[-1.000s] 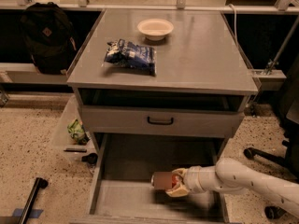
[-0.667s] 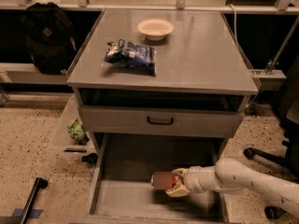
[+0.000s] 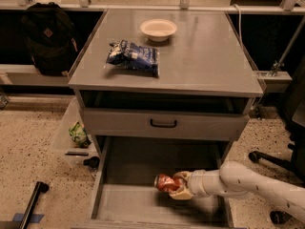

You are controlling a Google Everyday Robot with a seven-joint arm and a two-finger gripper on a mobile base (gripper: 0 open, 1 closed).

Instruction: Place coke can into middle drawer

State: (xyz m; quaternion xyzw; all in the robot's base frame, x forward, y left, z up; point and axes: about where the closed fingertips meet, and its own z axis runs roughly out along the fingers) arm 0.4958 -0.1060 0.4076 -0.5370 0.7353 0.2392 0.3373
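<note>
Far left of the cabinet (image 3: pixel 205 56), level with its top: a black backpack (image 3: pixel 47 37) against the dark shelving. Lower down, beside the cabinet's left leg, a clear bin (image 3: pixel 62 140) sits on the speckled floor with something green (image 3: pixel 77 133) inside. Further out from the cabinet, toward the bottom left corner, a black pole (image 3: pixel 33 202) lies on the floor.

On the cabinet top: a blue-and-white snack bag (image 3: pixel 133 57), crinkled and lying flat, left of centre. A pale bowl (image 3: pixel 158 29) stands behind it, nearer the back edge and apart from the bag.

Cabinet front: a grey drawer front (image 3: pixel 124 124) with a small black handle (image 3: pixel 163 123) and a dark gap above it. Under that, the middle drawer (image 3: pixel 133 204) is pulled well out of the cabinet.

The coke can (image 3: pixel 166 182) is inside that drawer, right of centre, on its side with one end pointing left. You cannot tell whether it rests on the drawer floor or sits just above it. Your gripper (image 3: pixel 178 187) is down in the drawer at the can's right end, its tan fingers (image 3: pixel 181 193) letting go of the can. The white arm (image 3: pixel 252 185) runs from the gripper over the drawer's right wall to the lower right edge.

Right of the cabinet: a black chair base (image 3: pixel 267 157) on the floor.
</note>
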